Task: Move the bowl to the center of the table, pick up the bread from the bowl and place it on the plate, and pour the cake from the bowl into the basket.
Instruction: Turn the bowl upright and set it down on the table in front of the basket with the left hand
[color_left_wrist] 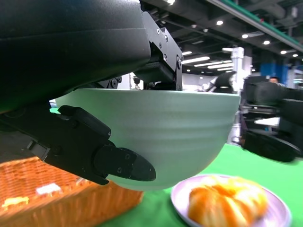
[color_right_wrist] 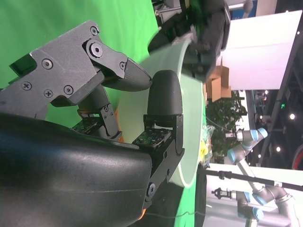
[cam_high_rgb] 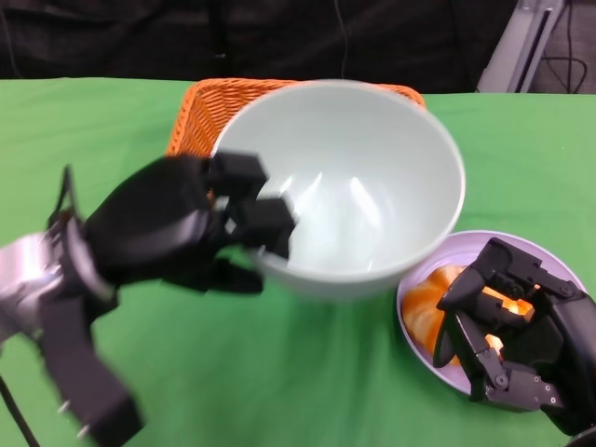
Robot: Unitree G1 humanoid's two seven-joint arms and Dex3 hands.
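Black right hand (color_right_wrist: 137,109) close before the pale green bowl (color_right_wrist: 189,118), fingers (color_right_wrist: 163,94) nearly closed, holding nothing. Beyond the bowl's rim, another dark hand (color_right_wrist: 199,28). Green table (color_right_wrist: 42,23) beside.

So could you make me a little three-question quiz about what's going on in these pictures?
1. True or false: the bowl stands flat on the table.
2. What lies on the plate? A) bread B) a spoon C) nothing
3. Fill in: the ___ hand grips the bowl's rim.

Key:
1. False. The left wrist view shows the bowl lifted clear of the table, above the basket and plate.
2. A. The bread lies on the plate, and the right hand hovers over it.
3. Left. The left hand has fingers inside and outside the rim.
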